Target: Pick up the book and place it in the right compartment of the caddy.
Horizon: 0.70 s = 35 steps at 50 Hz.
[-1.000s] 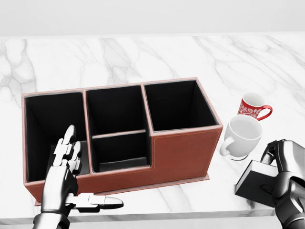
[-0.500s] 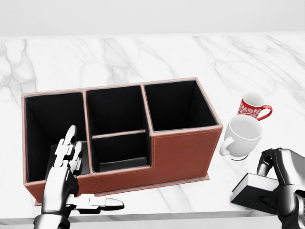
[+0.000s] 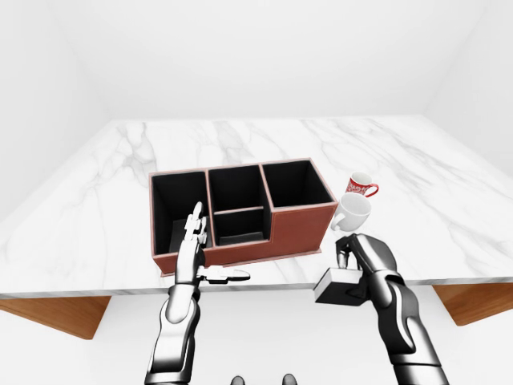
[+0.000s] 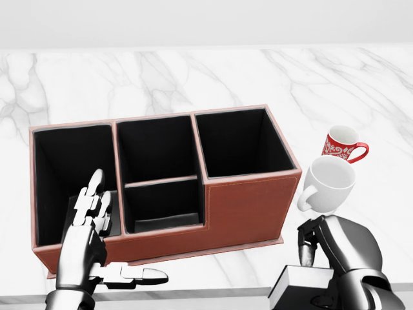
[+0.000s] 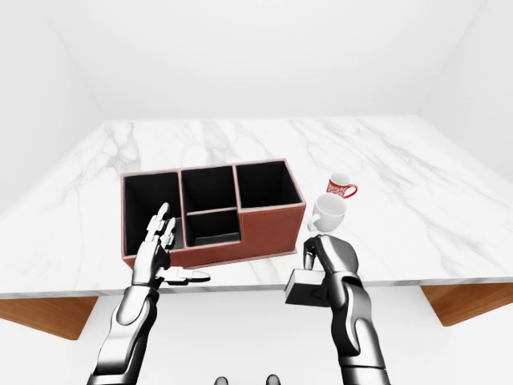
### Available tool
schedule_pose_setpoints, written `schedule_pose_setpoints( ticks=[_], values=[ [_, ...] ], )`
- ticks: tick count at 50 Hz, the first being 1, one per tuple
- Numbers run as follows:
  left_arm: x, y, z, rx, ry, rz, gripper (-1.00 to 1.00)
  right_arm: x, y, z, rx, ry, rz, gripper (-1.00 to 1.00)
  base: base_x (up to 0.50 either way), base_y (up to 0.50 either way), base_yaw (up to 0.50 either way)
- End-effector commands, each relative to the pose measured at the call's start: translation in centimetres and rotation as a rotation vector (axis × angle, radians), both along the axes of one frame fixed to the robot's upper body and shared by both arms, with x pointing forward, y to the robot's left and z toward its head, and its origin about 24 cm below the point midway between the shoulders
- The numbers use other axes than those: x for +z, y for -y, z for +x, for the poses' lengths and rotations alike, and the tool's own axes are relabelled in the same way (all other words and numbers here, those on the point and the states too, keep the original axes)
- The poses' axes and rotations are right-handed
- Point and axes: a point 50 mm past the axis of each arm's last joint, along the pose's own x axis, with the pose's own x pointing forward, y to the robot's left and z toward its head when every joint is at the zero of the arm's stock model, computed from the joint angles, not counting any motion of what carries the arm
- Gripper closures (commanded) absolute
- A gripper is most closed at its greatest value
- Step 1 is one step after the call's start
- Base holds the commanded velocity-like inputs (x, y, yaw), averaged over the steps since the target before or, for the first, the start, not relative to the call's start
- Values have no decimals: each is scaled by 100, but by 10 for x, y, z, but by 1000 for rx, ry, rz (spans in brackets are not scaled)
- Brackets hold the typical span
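Note:
The caddy is a brown leather box with black insides on the marble counter. It has a left compartment, a split middle one and a tall right compartment. My right hand is shut on the dark book, with the fingers curled over its top edge. It holds the book at the bottom right of the head view, below the caddy's right corner. In the left-eye view the book hangs just past the counter's near edge. My left hand is open, fingers up and thumb out, in front of the left compartment.
A white mug stands just right of the caddy, close above my right hand. A red patterned mug stands beyond it. The marble counter spreads wide around them, and its near edge runs under both hands.
My right hand has carried the book left and down in the head view, from the counter's right side to below the white mug. The left hand has not moved.

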Motion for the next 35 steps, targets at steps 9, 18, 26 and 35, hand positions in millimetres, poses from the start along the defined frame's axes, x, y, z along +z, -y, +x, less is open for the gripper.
schedule_pose_setpoints(
  ticks=[9, 18, 26, 35],
  values=[
    [-2, 0, 0, -2, 1, 2, -100, 56, -11, -24, 43, 47, -144, 100, 0, 0, 0],
    [-2, 1, 0, -2, 1, 2, -100, 80, -17, -34, 40, 72, -203, 100, 0, 0, 0],
    [-1, 0, 0, -1, 2, 2, -100, 101, -22, -41, 37, 96, -246, 100, 0, 0, 0],
    [0, 0, -1, -3, 3, 2, -100, 125, -30, -44, 39, 141, -285, 100, 0, 0, 0]
  ],
)
